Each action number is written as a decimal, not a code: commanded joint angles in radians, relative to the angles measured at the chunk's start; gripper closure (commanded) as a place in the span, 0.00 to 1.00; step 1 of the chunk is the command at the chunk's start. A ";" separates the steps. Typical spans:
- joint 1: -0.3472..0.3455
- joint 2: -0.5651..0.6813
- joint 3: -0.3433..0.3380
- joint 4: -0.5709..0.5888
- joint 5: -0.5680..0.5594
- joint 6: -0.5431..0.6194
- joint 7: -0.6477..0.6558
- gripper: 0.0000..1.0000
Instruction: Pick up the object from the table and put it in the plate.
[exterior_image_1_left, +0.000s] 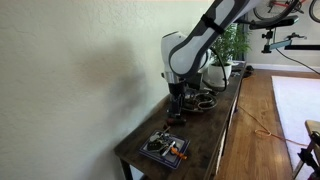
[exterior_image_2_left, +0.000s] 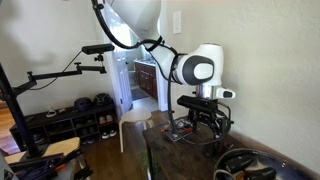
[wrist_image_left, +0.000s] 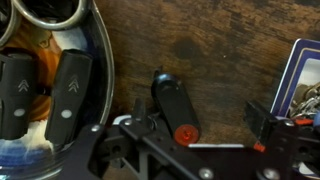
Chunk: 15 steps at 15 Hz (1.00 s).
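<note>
The object (wrist_image_left: 172, 104) is a small dark oblong block with a red round spot at its near end. It lies on the dark wooden table. In the wrist view my gripper (wrist_image_left: 200, 125) is open, just above the table. The object lies between the fingers, close to the left one. The plate (wrist_image_left: 100, 55), round with a raised rim, is just left of the object and holds two black blocks and something orange. In both exterior views the gripper (exterior_image_1_left: 176, 112) (exterior_image_2_left: 205, 128) hangs low over the table. The plate also shows in an exterior view (exterior_image_2_left: 250, 163). The object is just a small dark shape there.
A square dark tray (exterior_image_1_left: 165, 148) with orange and grey pieces sits near the table's end; its corner shows in the wrist view (wrist_image_left: 300, 75). A potted plant (exterior_image_1_left: 222, 60) stands at the far end. A wall runs along the table's side.
</note>
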 joint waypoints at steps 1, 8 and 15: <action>-0.009 0.055 0.006 0.043 -0.016 0.013 -0.015 0.00; -0.013 0.128 0.007 0.100 -0.013 0.006 -0.018 0.00; -0.024 0.178 0.012 0.141 -0.005 0.010 -0.020 0.13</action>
